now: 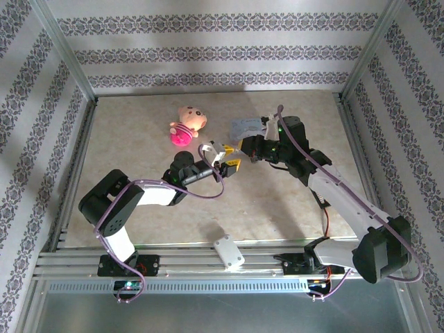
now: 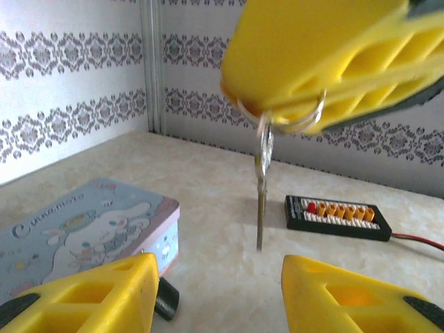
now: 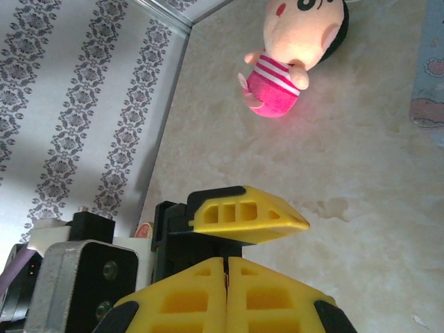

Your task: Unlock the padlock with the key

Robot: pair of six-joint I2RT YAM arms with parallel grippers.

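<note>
— Patterned grey-and-white wallpaper on three sides, pale mottled worktop (image 1: 139, 139) below. Why are both arms bunched together mid-worktop?

— It looks like a handover. The right pincer (image 2: 298, 104) is pressed together on the thin wire ring (image 2: 284, 119) of a small silver metal key (image 2: 261, 201), so the key dangles blade-down in open air, free to be taken.

— And the left pincer (image 2: 218, 291)?

— Spread, with its yellow fingers (image 2: 90, 295) on either side of the hanging blade and below it, touching nothing. I'd guess it wants the key by its shaft, since a key swinging from a ring can't be steered into a keyhole.

— Where's the lock?

— The tiny blackish padlock (image 2: 166, 298) is, I think, the small dark thing on the worktop just beside the near corner of the light-blue rectangular cartoon tin (image 2: 83, 229). It is half hidden behind one left finger, and I can't make out its shackle.

— Anything in the way?

— No. The pink-and-cream plush doll (image 1: 186, 126) lies far left and the black connector board with orange plugs (image 2: 336, 216) lies to the right, both well apart from the key.
</note>
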